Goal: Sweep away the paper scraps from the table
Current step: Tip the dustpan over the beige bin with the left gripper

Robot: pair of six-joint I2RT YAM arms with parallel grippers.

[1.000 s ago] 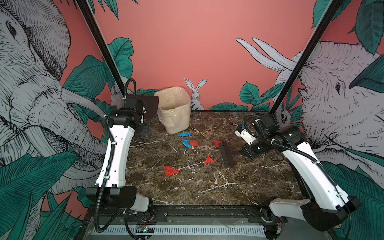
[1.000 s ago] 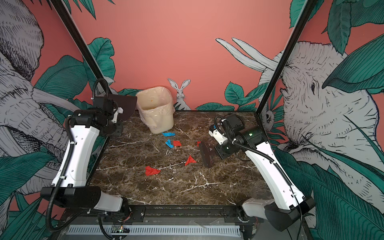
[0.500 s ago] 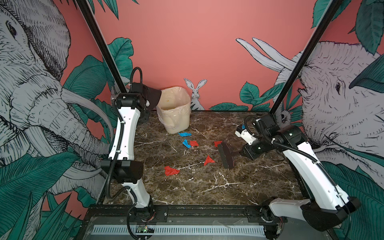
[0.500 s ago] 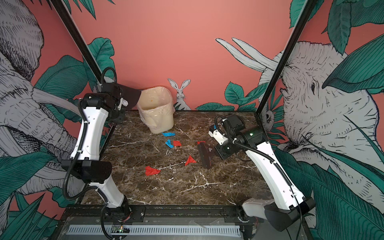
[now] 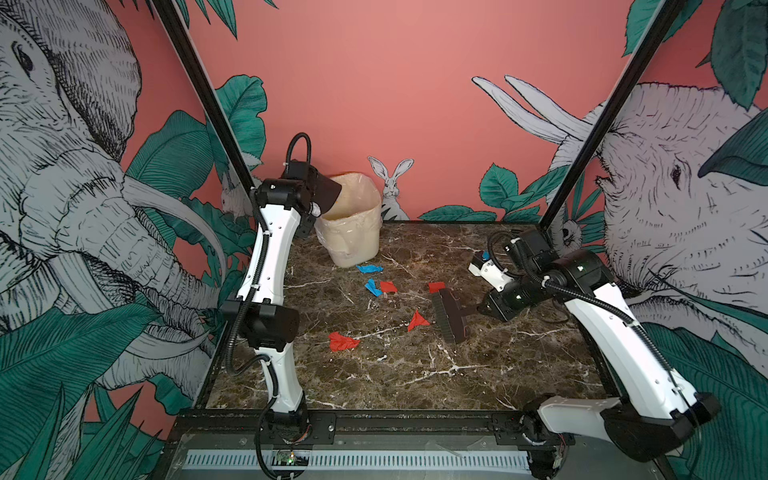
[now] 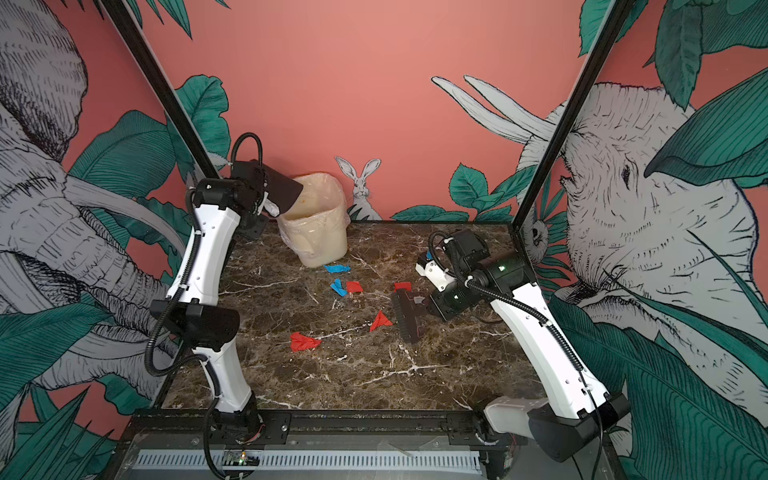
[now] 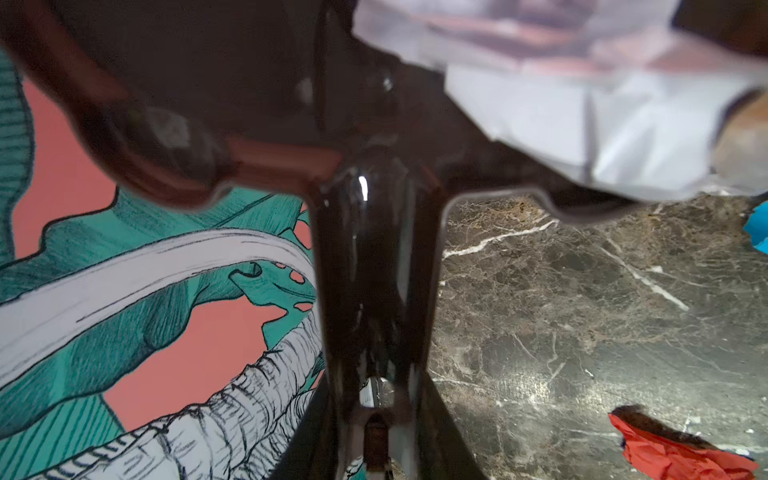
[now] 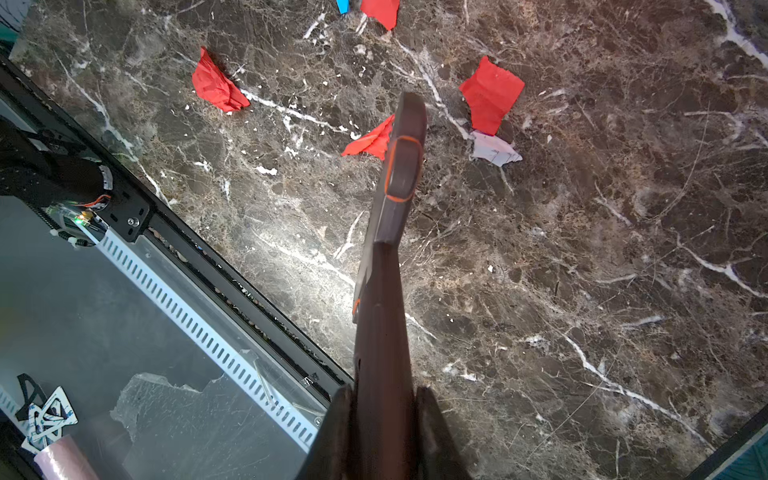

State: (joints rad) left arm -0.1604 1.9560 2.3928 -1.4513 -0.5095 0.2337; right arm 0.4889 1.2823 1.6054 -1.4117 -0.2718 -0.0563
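Found left gripper [image 5: 307,198] clamped on dustpan [image 5: 328,192], tipped over bin [image 5: 353,245] rim; right gripper [image 5: 478,309] clamped on brush [image 5: 449,318], well short of bin, among paper scraps [image 5: 343,341]. Judged steeper tilt needed.

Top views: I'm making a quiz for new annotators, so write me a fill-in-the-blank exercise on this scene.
The right gripper holds a ___ whose head hovers above the table. The left gripper tilts a ___ over the bin. The scrap nearest the bin is ___.
Missing: brush; dustpan; blue.
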